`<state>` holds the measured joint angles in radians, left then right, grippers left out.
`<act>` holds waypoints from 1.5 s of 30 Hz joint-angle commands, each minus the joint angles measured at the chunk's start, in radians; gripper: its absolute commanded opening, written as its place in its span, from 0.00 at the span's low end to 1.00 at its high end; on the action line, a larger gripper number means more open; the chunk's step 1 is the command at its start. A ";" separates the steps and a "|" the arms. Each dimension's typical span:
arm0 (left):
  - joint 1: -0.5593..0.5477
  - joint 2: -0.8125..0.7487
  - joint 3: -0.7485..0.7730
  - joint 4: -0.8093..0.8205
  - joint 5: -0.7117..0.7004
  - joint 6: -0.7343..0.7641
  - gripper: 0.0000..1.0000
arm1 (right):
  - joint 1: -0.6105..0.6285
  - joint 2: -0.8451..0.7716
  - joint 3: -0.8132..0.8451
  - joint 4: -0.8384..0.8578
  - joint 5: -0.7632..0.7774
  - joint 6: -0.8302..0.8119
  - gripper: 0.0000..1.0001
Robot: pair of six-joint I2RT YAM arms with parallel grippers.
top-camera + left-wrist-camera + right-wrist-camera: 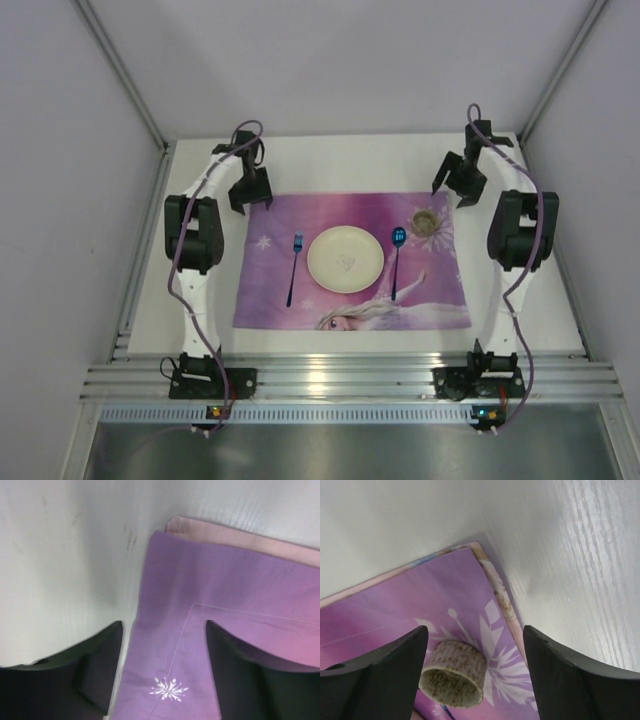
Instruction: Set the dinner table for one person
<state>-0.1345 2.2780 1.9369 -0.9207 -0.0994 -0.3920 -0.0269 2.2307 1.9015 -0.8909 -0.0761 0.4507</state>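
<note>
On the white dinner table [340, 160] lies a purple cartoon placemat [350, 300]. A cream plate [346, 259] sits at its middle, with a blue fork [294, 268] to its left and a blue spoon [397, 258] to its right. A small speckled cup [425, 220] stands at the mat's far right corner. My left gripper [250, 195] hovers open over the mat's far left corner [170, 570], holding nothing. My right gripper [458, 190] hangs open just beyond the cup [454, 672], which shows low between its fingers, untouched.
Grey walls and metal frame rails close in the table on the left, right and back. An aluminium rail [350, 380] carrying both arm bases runs along the near edge. Bare white tabletop [570, 555] borders the mat on all sides.
</note>
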 commanded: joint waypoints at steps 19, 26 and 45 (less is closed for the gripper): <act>0.012 -1.009 -1.183 1.050 -0.300 0.116 0.96 | 0.177 -1.213 -0.755 0.165 -0.011 0.054 0.97; 0.015 -0.951 -1.378 1.362 -0.378 0.282 0.99 | 0.197 -1.381 -0.860 0.248 -0.085 0.071 1.00; 0.079 -0.706 -1.628 2.017 -0.069 0.350 0.98 | 0.202 -1.487 -1.142 0.563 0.232 0.026 1.00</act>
<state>-0.0566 1.5795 0.3115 0.9375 -0.2016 -0.0486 0.1619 0.7704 0.8383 -0.5594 0.0284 0.4908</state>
